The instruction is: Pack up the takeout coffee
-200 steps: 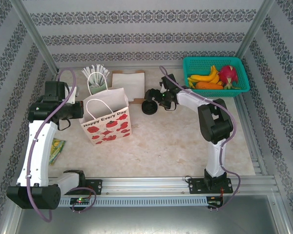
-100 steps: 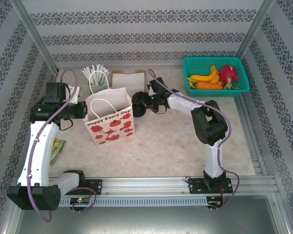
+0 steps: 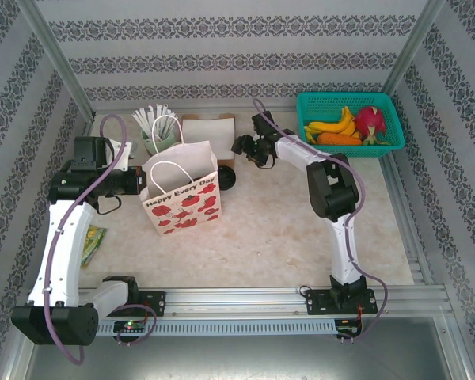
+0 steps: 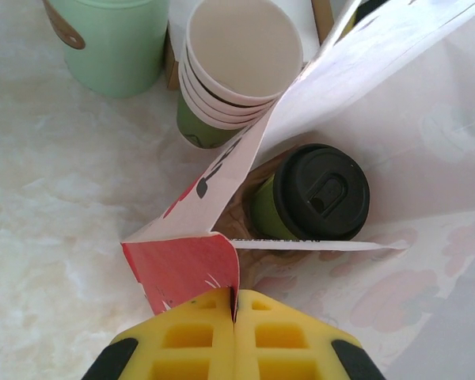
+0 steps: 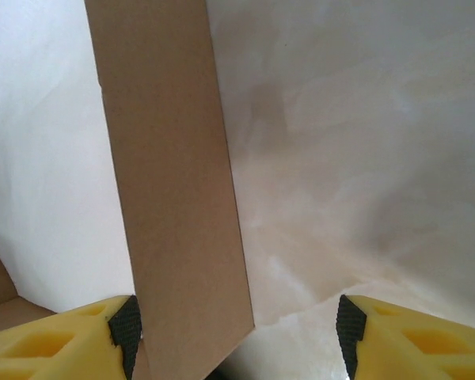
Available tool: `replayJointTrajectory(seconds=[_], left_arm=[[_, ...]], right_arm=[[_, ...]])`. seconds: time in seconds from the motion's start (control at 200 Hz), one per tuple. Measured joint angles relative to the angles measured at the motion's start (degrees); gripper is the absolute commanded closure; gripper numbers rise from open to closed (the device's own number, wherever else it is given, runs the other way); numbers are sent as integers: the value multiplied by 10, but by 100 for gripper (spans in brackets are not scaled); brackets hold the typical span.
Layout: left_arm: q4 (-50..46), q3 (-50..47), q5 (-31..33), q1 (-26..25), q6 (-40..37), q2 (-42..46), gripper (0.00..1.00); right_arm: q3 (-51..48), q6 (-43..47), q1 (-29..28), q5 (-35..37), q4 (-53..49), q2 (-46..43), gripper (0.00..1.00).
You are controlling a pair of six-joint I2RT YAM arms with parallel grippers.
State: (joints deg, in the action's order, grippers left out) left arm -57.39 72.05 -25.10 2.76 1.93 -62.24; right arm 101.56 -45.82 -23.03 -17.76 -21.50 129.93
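- "Happy Every Day", in black print, runs across the front of the white paper gift bag with red flowers (image 3: 182, 199). It sits above the flower print, on the face just right of the fingers of the left gripper (image 3: 138, 182).
- A dark printed fragment marks the bag's folded rim, just beyond the yellow fingers (image 4: 198, 336). It is too cut off to read.

Masked at its base by a wall of the paper bag (image 4: 427, 119): takeout coffee (image 4: 321, 192). Cropped at the picture's edge: mint-green cup (image 4: 111, 39).
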Motion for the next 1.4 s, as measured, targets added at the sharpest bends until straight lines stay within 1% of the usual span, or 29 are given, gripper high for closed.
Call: replayJointTrajectory(seconds=[0.095, 0.21, 0.36, 0.535, 0.654, 0.924, 1.094, 1.224, 1.399], left_arm=[[0, -1, -4, 0, 0, 0, 100], [2, -2, -9, 0, 2, 0, 100], [3, -3, -16, 0, 2, 0, 100], [5, -3, -36, 0, 8, -4, 100], [5, -4, -50, 0, 11, -7, 100], [5, -4, -67, 0, 13, -7, 100], [5, -5, -78, 0, 13, -7, 100], [9, -5, -85, 0, 13, -9, 100], [11, -5, -93, -1, 13, -11, 100]], right_arm=[[38, 12, -6, 0, -24, 19, 33], [84, 27, -14, 3, -50, 40, 42], [113, 49, -22, 24, -83, 50, 61], [170, 86, -27, 75, -141, 71, 84], [187, 102, -27, 99, -161, 75, 93], [191, 122, -18, 138, -172, 75, 100], [183, 144, 7, 154, -176, 69, 100], [136, 173, 34, 163, -175, 37, 100], [40, 218, 67, 196, -173, -27, 100]])
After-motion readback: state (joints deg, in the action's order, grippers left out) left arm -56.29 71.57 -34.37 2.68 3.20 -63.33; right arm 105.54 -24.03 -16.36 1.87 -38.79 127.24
